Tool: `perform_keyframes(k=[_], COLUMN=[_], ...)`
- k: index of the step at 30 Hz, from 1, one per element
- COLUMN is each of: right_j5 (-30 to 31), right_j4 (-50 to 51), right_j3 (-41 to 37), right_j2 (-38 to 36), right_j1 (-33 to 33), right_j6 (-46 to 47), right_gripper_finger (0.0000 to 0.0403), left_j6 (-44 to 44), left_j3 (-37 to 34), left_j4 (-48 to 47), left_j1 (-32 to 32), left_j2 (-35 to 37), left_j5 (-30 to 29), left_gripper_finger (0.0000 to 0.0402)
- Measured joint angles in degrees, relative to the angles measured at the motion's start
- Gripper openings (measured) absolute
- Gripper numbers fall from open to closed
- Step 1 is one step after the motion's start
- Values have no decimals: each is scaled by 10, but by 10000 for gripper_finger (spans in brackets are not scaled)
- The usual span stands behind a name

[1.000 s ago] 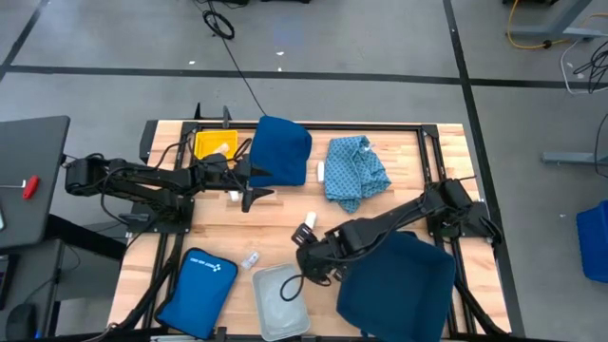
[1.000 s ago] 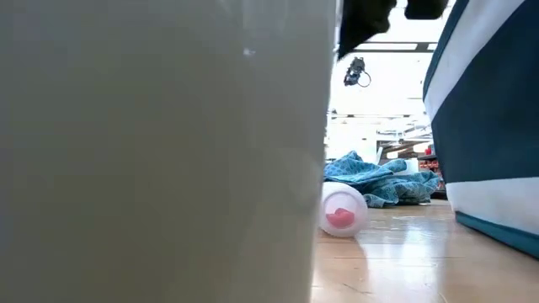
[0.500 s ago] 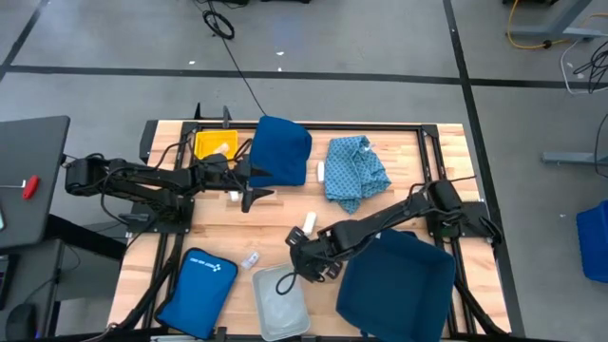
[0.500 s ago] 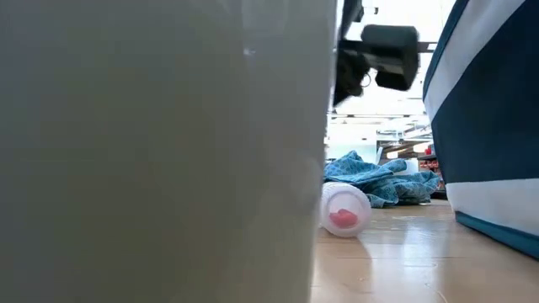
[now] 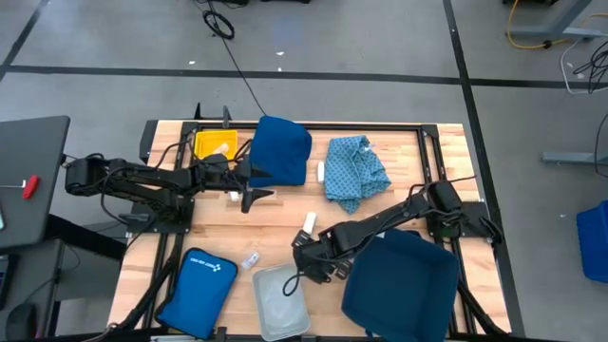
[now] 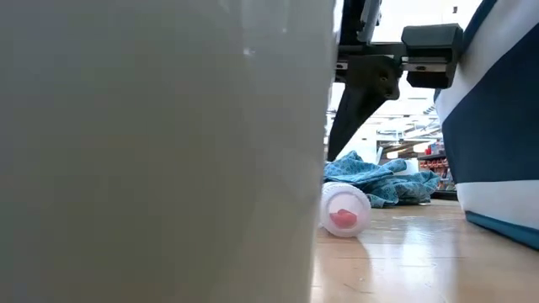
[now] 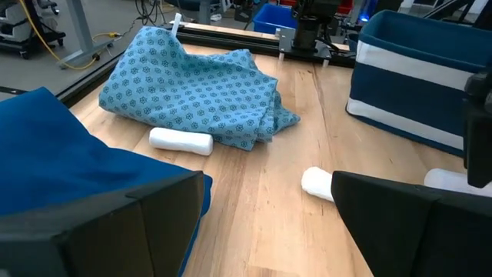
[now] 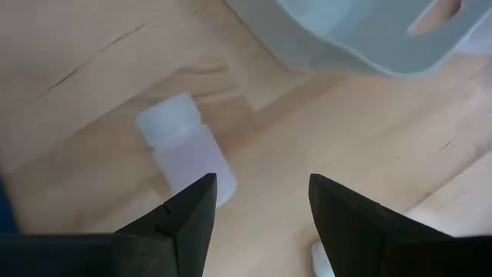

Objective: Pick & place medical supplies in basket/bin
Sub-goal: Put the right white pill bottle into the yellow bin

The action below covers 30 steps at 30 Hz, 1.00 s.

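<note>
Wooden table (image 5: pixel 285 214), grey floor beyond. Right gripper (image 5: pixel 306 261) hangs open and empty just over a white bottle (image 8: pixel 184 154), beside the grey bin (image 5: pixel 280 302). Risk: rounded bottle rolls off a fingertip. Navy basket (image 5: pixel 399 285) crowds the arm. Left gripper (image 5: pixel 249 185) waits open, far left.

A pale bin wall (image 6: pixel 160 151) blocks most of my low view; my finger (image 7: pixel 415 223) half hides what may be a white roll (image 7: pixel 317 182).
</note>
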<state>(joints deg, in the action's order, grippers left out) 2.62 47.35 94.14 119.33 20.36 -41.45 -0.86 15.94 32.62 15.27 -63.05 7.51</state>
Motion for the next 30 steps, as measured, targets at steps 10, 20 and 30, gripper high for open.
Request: perform_keyframes(k=[10, 20, 30], right_j5=[-13, -41, -57], right_j4=[35, 31, 10], right_j3=[1, 1, 1], right_j2=[20, 39, 46], right_j1=[2, 3, 3], right_j6=[-22, -44, -44], right_gripper_finger=[215, 215, 176], left_j6=[0, 2, 2], left_j3=[0, 0, 0], left_j4=[1, 1, 1], left_j1=[0, 0, 0], left_j2=[0, 0, 0], left_j5=[0, 0, 0], left_gripper_finger=[291, 291, 291])
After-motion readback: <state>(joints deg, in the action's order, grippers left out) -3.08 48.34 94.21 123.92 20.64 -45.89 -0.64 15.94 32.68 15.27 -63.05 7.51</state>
